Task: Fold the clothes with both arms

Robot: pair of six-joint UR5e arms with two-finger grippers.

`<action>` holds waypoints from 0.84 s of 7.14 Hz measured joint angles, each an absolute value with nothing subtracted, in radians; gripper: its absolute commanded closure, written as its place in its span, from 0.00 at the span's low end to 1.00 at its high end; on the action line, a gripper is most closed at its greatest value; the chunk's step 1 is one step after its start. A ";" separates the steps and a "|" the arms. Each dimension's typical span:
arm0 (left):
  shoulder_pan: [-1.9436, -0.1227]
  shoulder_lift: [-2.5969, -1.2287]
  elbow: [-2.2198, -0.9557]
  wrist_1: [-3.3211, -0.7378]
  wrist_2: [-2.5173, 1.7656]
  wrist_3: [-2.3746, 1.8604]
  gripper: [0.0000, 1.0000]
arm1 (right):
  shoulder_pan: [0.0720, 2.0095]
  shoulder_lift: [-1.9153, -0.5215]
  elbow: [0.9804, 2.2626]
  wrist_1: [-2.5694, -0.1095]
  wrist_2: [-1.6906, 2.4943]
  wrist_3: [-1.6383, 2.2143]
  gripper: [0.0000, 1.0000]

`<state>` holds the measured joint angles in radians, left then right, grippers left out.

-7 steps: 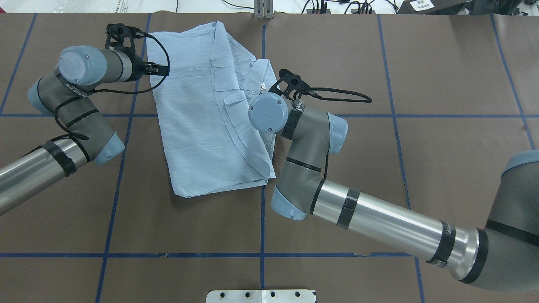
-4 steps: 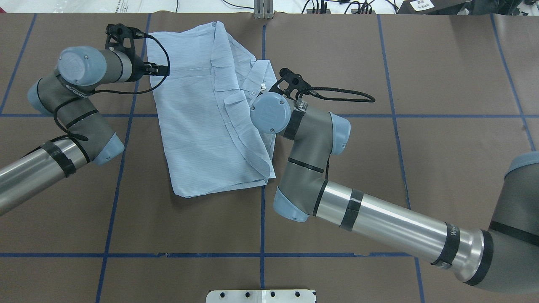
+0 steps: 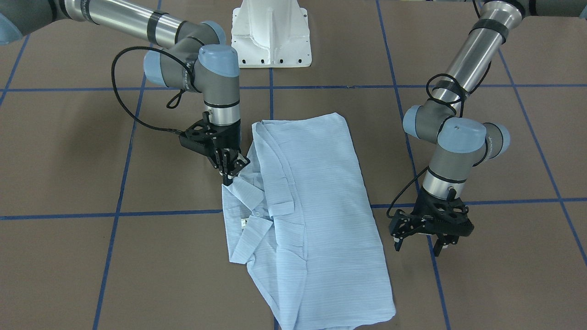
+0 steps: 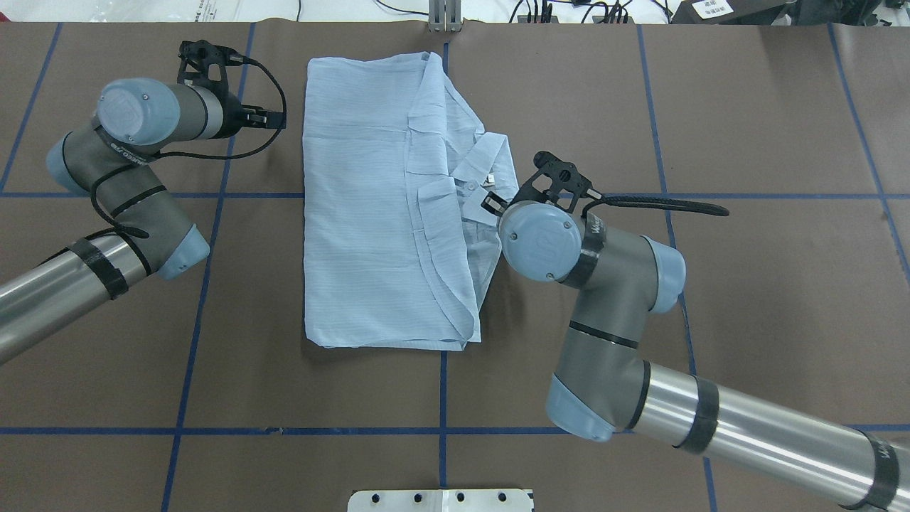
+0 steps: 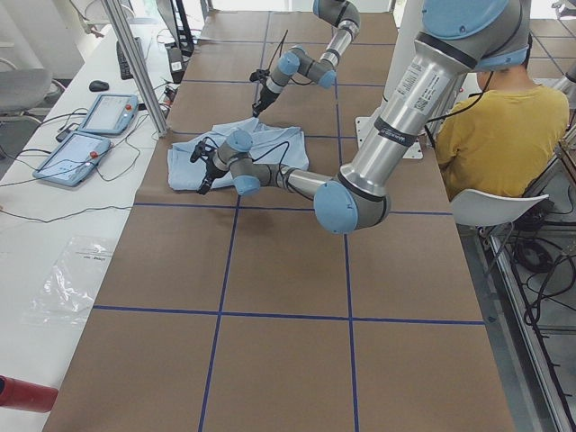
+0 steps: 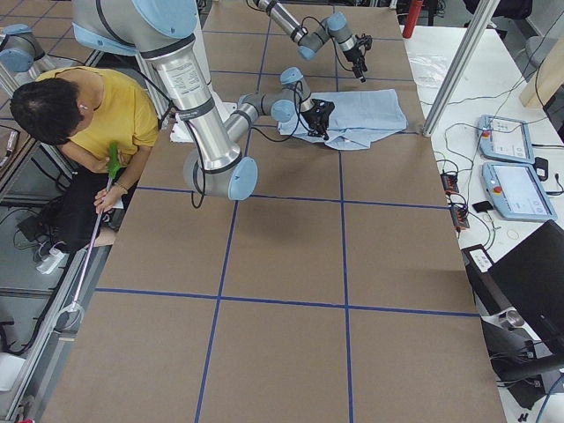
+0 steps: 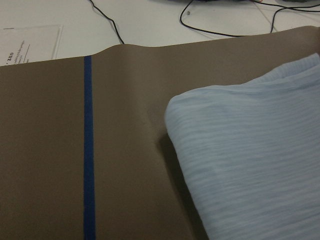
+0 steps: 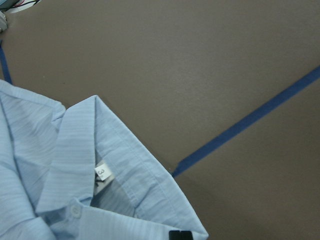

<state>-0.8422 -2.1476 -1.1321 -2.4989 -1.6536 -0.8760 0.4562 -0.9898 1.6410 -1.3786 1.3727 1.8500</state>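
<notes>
The light-blue shirt (image 4: pixel 362 213) lies folded into a long rectangle at the table's middle, collar and buttons on its right side. My right gripper (image 3: pixel 228 176) is shut, pinching the shirt (image 3: pixel 316 215) at its edge beside the collar. The right wrist view shows the collar with its size tag (image 8: pixel 101 171). In the overhead view the right wrist hides most of that gripper. My left gripper (image 3: pixel 418 247) hangs open just above the table beside the shirt's long edge, a little apart from it, with nothing between its fingers. In the left wrist view a folded shirt corner (image 7: pixel 250 165) fills the right side.
Blue tape lines (image 4: pixel 206 284) grid the brown table cover. The white pedestal base (image 3: pixel 271 34) stands at the robot's edge. A seated person in a yellow top (image 5: pixel 504 126) is behind the robot. Control tablets (image 6: pixel 507 167) and cables lie on the bench beyond the table.
The right arm has swung right and dragged the shirt that way, squaring it with the grid. The shirt's edge has left the left gripper, which has not moved.
</notes>
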 measured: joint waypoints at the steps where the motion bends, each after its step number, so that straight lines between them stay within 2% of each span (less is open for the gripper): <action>1: -0.842 -2.148 -1.132 -2.499 -1.654 -0.876 0.00 | 0.435 -1.051 1.728 -1.407 1.366 1.850 1.00; 3: -0.842 -2.149 -1.133 -2.499 -1.655 -0.876 0.00 | 0.422 -1.109 1.784 -1.423 1.354 1.818 1.00; 4: -0.842 -2.149 -1.133 -2.499 -1.655 -0.876 0.00 | 0.425 -1.116 1.785 -1.422 1.352 1.782 0.80; 5: -0.842 -2.149 -1.135 -2.499 -1.657 -0.876 0.00 | 0.430 -1.119 1.784 -1.420 1.351 1.760 0.01; 6: -0.842 -2.149 -1.140 -2.499 -1.668 -0.875 0.00 | 0.436 -1.115 1.785 -1.421 1.353 1.735 0.00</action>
